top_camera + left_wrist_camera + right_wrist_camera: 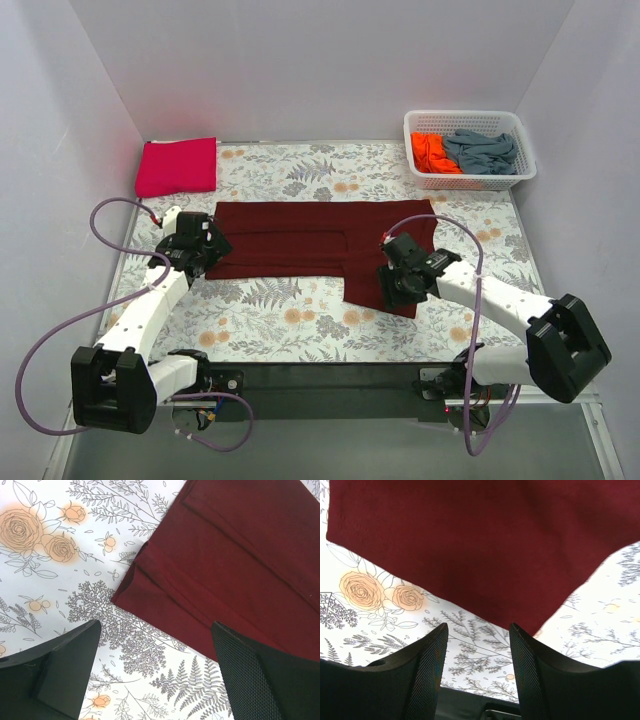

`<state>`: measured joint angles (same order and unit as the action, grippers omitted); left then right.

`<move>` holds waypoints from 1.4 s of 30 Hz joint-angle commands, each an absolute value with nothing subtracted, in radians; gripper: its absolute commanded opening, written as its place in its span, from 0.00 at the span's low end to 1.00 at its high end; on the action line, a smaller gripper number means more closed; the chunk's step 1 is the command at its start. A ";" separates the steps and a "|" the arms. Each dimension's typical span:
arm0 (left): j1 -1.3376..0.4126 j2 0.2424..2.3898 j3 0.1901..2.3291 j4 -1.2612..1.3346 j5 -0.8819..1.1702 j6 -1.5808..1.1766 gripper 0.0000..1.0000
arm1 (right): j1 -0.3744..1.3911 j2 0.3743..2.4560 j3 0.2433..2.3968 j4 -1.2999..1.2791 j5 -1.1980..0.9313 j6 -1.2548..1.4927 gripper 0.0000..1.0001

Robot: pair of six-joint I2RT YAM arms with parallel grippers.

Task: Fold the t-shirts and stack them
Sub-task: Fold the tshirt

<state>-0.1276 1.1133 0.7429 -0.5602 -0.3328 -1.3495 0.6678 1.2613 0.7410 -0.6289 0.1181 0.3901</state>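
Maroon t-shirt — partly folded, flat across the centre of the bench. Left gripper hangs with jaws wide apart and empty by the shirt's left end; right gripper, jaws parted and empty, at its near-right flap. The cloth looks light, limp and easily wrinkled — best pinched at hemmed corners, all layers together.

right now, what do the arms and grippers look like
The left arm and right arm are white tubular links with chunky black joint housings, a lavender cable looping along each. The left gripper and right gripper are black, their two broad tapered fingers faced in fine mesh.
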 commanded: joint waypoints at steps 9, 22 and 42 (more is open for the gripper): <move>-0.141 1.097 0.710 -0.506 -0.359 -1.319 0.92 | 0.796 1.440 0.759 -0.583 0.239 0.494 0.57; -0.141 1.091 0.709 -0.506 -0.365 -1.318 0.92 | 0.801 1.519 0.745 -0.577 0.298 0.472 0.10; -0.141 1.104 0.709 -0.506 -0.371 -1.316 0.92 | 0.643 1.641 1.245 -0.670 0.469 0.212 0.01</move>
